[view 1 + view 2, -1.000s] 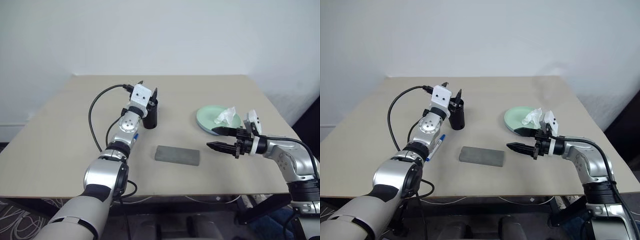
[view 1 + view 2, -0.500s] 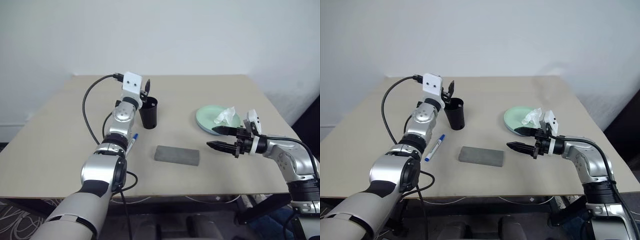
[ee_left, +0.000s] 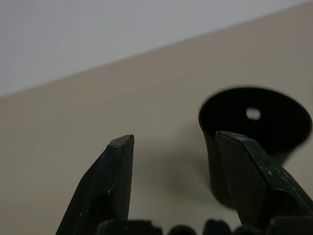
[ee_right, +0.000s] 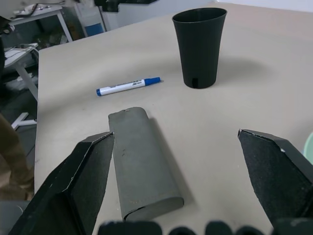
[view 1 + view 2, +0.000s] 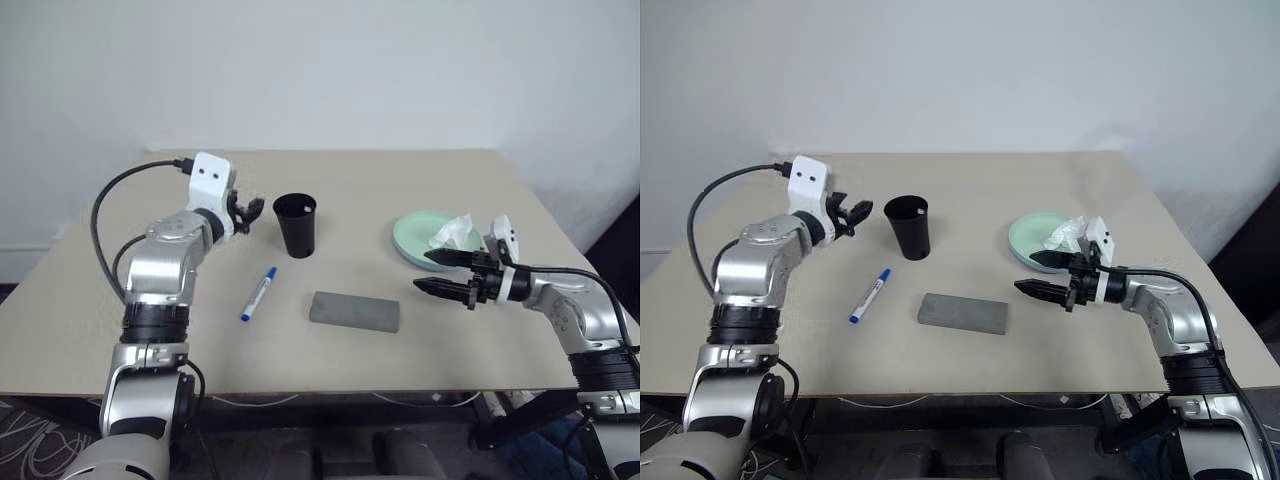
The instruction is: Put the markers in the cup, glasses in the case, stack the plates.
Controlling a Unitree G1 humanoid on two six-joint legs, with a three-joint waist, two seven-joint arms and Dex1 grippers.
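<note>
The left gripper (image 5: 247, 210), empty with its jaws apart, has swung away from the cup (image 5: 296, 225) toward the frame's left, uncovering a blue-capped marker (image 5: 258, 293) lying mid-frame beside the closed case (image 5: 354, 311). That marker likely goes next. The right gripper (image 5: 440, 272) (spread wide) hovers by the green plate (image 5: 412, 238). No readable writing.

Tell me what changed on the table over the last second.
The left gripper drew back from over the cup toward the robot's left, open and holding nothing. That uncovered the blue-capped marker lying on the table. The cup, grey case, green plate with tissue and open right gripper stayed put.
</note>
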